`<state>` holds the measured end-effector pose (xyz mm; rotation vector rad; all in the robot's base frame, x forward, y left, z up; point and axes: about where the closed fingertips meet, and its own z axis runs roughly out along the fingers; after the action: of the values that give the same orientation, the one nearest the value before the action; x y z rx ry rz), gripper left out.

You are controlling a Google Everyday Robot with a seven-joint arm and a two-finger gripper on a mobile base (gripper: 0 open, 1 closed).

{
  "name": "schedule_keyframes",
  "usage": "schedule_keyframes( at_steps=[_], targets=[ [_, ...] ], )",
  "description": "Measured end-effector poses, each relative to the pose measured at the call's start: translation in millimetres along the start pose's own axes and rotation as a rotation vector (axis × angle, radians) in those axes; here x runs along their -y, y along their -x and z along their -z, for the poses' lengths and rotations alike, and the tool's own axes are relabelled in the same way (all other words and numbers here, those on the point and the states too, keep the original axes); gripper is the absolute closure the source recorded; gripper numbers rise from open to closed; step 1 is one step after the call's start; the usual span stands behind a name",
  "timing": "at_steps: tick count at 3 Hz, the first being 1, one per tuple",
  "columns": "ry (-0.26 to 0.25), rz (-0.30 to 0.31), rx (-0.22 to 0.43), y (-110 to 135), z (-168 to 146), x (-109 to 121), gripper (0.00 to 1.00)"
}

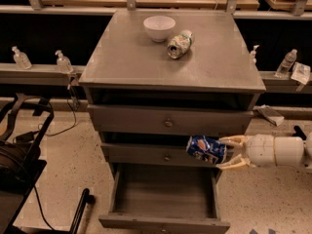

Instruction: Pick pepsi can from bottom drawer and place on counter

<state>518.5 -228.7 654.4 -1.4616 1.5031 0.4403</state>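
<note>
My gripper [228, 152] comes in from the right and is shut on the pepsi can [206, 149], a dark blue can with a red-and-white logo. It holds the can on its side in front of the middle drawer, above the right part of the open bottom drawer [165, 197]. The drawer's grey interior shows nothing inside. The counter [146, 57] is the flat grey top of the cabinet, well above the can.
A white bowl [159, 28] and a pale green-and-white can [179, 44] lying on its side sit at the back of the counter. Small clear bottles [63, 61] stand on ledges at both sides. A black cart [22, 145] stands at the left on the floor.
</note>
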Motion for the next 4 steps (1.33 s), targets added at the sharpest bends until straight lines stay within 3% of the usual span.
schedule_keyframes(
  at_steps=[2, 4],
  targets=[
    [0.008, 0.092, -0.034, 53.1, 33.7, 51.7, 1.0],
    [-0.005, 0.132, 0.06, 88.8, 62.6, 80.5, 1.0]
  ],
)
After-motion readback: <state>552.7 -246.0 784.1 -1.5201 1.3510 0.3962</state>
